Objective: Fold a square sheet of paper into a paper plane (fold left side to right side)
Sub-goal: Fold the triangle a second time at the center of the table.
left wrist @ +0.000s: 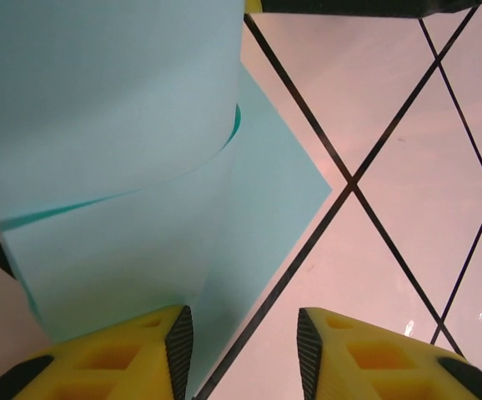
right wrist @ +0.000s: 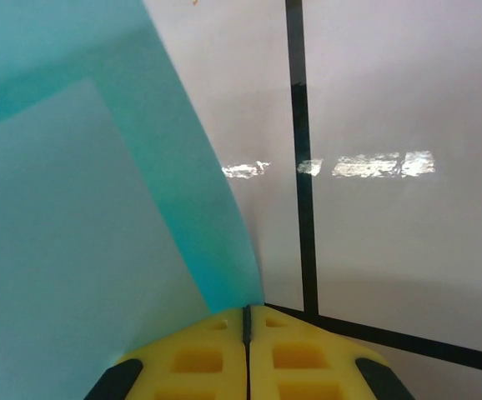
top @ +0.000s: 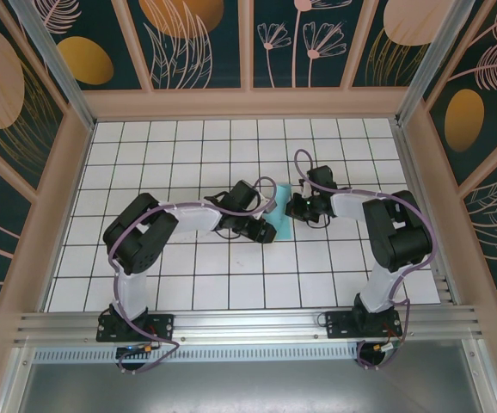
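The square sheet of paper point(top: 280, 210) is light turquoise and lies near the middle of the table between my two grippers. In the left wrist view the sheet point(left wrist: 124, 125) is curled over on itself, with the upper flap arching above the lower layer. My left gripper point(left wrist: 243, 350) is open, one pad point(left wrist: 178, 346) over the lower layer's edge and the other pad point(left wrist: 308, 350) over bare tile. My right gripper point(right wrist: 247, 321) is shut, and the raised flap of the sheet point(right wrist: 74, 208) runs down into its closed fingertips. From above, the left gripper point(top: 263, 227) and the right gripper point(top: 293, 206) flank the sheet.
The table point(top: 188, 267) is white tile with black grid lines, walled by a pink frame point(top: 68, 189) on three sides. Both arms' bases sit on the metal rail point(top: 248, 327) at the near edge.
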You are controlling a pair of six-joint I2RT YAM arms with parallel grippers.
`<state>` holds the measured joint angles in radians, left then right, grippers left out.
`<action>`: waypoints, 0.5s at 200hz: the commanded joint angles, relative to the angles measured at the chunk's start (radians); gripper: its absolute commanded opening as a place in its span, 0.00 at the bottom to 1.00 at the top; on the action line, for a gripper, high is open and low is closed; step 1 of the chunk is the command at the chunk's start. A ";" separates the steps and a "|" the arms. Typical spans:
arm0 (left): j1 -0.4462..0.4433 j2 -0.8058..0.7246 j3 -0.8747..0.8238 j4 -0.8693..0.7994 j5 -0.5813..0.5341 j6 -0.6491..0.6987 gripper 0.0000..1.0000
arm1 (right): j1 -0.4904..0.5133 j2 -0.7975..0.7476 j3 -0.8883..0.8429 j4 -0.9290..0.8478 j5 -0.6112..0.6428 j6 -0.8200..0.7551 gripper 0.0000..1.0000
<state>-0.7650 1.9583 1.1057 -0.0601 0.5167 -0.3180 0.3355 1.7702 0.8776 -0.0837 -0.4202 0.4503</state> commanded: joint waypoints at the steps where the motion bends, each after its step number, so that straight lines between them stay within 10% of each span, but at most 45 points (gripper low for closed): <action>1: 0.004 0.010 0.035 -0.105 -0.008 -0.029 0.44 | -0.009 0.024 0.015 -0.034 0.056 -0.006 0.08; 100: 0.064 -0.011 0.238 -0.104 -0.089 -0.113 0.50 | -0.069 -0.175 -0.003 -0.050 0.033 -0.011 0.36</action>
<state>-0.7288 1.9812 1.3426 -0.1322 0.4671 -0.4004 0.2886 1.6733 0.8791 -0.1028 -0.3912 0.4507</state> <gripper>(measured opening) 0.495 0.318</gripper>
